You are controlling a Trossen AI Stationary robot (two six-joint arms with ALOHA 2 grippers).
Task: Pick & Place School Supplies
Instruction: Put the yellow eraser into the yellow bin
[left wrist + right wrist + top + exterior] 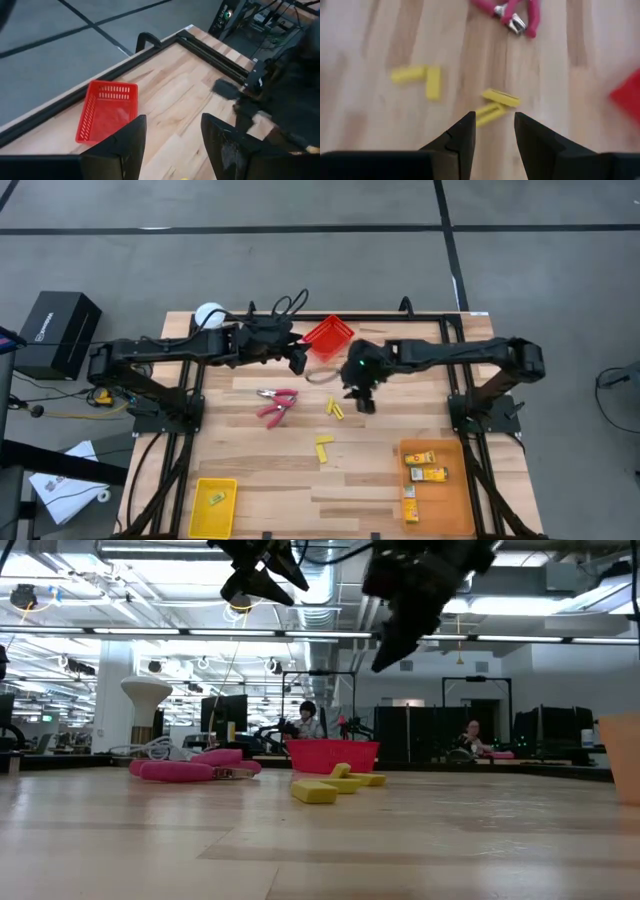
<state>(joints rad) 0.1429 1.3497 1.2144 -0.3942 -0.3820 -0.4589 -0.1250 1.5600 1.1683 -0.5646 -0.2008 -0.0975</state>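
Observation:
Two pairs of tiny yellow pieces lie flat on the wood: one pair (335,410) (498,104) and another (323,446) (420,77). The red-handled tool (277,402) (190,768) lies left of them. Three yellow-orange boxes (424,465) sit in the orange bin. One small piece (216,499) sits in the yellow bin. My right gripper (362,398) (494,132) hangs open above the table, just right of the farther yellow pair. My left gripper (298,358) (172,145) is open, raised high beside the red bin.
The red bin (328,338) (106,111) stands at the table's far edge between the arms. The orange bin (455,515) is at the near right, the yellow bin (200,520) at the near left. A white round object (209,315) sits at the far left corner.

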